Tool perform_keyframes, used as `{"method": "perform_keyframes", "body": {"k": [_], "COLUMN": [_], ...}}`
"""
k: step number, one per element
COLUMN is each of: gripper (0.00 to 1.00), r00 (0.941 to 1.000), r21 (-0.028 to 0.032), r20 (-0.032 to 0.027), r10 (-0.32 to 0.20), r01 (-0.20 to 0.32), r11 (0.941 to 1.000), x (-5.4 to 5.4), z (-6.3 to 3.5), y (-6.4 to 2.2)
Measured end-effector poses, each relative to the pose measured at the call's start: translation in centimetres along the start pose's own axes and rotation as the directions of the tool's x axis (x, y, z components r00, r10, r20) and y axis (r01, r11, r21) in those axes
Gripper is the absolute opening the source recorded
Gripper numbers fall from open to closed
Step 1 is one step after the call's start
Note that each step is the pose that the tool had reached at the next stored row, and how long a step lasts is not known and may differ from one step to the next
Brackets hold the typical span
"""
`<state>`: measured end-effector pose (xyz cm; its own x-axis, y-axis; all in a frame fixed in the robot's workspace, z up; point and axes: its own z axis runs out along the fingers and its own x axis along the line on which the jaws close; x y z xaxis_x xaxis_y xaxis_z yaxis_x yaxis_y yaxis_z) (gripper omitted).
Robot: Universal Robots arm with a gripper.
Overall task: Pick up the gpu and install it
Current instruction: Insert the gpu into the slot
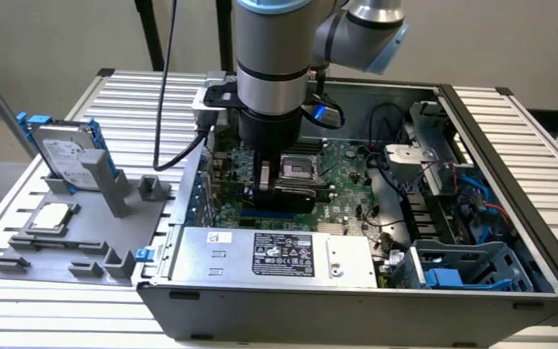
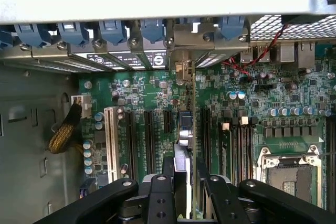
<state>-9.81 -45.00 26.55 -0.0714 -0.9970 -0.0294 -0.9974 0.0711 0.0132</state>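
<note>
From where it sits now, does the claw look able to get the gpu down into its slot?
Probably yes. The claw holds the gpu edge-on over the motherboard, its bracket end near the rear bracket row; nothing visible blocks the way below.

matt grey sheet-metal computer case point(image 1: 357, 309) holding a green circuit board point(image 2: 294, 85) with a faintly glossy lacquered surface. ribbed metal table point(image 1: 540, 138) in pale, satin finish; matt grey plastic holder tray point(image 1: 85, 243). smooth brushed-metal arm point(image 1: 271, 51); matt black gripper point(image 2: 184, 192) gripping the dark card point(image 2: 193, 129) with its bare silver metal bracket.
</note>
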Motion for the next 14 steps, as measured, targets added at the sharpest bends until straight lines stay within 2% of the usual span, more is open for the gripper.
{"method": "perform_keyframes", "body": {"k": [14], "gripper": [0.27], "r00": [1.0000], "r21": [-0.0007], "r20": [0.0007], "r10": [0.000], "r01": [0.000], "r11": [1.0000], "x": [0.00], "z": [0.33], "y": [-0.01]}}
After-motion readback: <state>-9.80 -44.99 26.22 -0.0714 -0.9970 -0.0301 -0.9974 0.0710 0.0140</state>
